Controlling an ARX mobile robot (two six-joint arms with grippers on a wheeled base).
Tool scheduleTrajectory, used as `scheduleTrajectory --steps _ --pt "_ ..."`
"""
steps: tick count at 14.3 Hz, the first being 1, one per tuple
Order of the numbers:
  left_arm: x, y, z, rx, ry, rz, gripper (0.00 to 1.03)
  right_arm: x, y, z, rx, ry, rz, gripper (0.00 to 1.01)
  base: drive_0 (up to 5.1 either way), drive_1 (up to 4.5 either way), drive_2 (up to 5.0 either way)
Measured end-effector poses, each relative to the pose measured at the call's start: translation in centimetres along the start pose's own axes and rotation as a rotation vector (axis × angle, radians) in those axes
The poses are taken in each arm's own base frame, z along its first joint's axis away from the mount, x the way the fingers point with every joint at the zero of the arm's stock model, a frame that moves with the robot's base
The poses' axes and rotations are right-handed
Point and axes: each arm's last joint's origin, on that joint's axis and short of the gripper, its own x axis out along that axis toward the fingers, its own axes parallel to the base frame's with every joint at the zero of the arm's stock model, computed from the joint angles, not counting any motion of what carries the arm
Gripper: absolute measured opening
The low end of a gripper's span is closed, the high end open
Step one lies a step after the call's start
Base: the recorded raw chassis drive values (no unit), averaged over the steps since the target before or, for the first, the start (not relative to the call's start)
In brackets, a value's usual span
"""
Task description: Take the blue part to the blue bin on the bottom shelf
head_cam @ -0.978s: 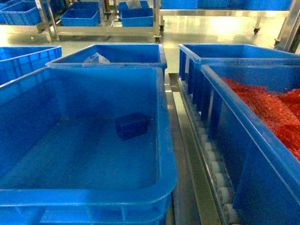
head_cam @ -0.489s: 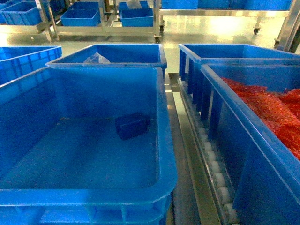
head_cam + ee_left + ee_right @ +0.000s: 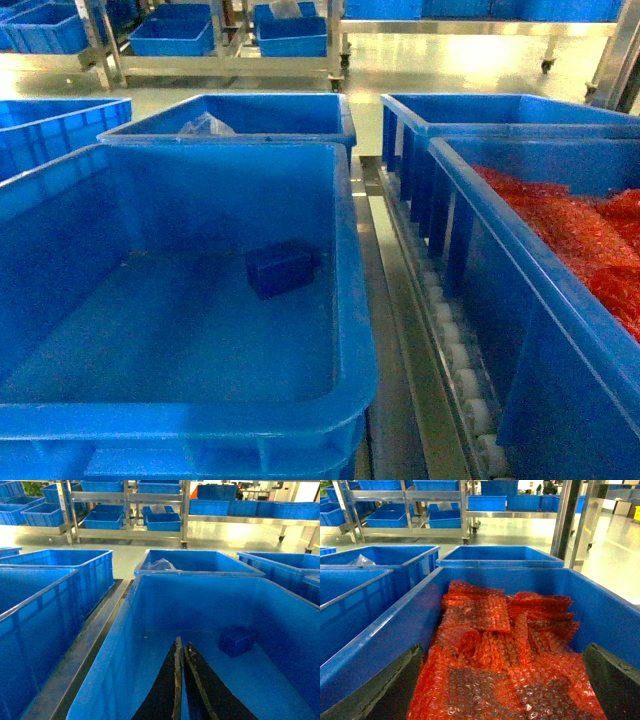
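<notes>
Jaws of the left gripper (image 3: 181, 647) are pressed together, empty, held outside the blue bin (image 3: 352, 290), pointing level toward it. The blue part (image 3: 281, 268) lies on the bin's floor, near the right wall, ahead and right of the tips. Jaws of the right gripper (image 3: 502, 680) are spread wide over a neighbouring crate (image 3: 395, 625) of red bubble wrap (image 3: 490, 645). Over the last second the part has not moved in the head view, which suggests it has not been picked yet.
</notes>
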Motion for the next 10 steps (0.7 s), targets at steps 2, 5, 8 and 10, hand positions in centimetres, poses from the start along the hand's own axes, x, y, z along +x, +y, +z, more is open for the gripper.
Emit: scheduleTrajectory --steps 2,5,8,10 --pt "0.0 0.0 0.0 0.0 0.0 0.0 0.02 0.0 0.0 0.0 0.0 0.0 0.0 0.98 0.0 0.0 0.0" --pt "-1.3 0.0 -0.2 0.002 0.008 0.002 0.02 0.0 0.0 0.0 0.0 -0.003 0.001 0.98 0.0 0.0 0.0" --pt "-1.3 0.0 -0.4 0.004 0.014 0.0 0.02 0.0 0.0 0.0 0.0 0.0 0.0 0.98 0.0 0.0 0.0" --pt "-1.3 0.0 -0.3 0.004 0.013 0.0 0.17 0.0 0.0 0.0 0.0 0.0 0.0 0.98 0.0 0.0 0.0"
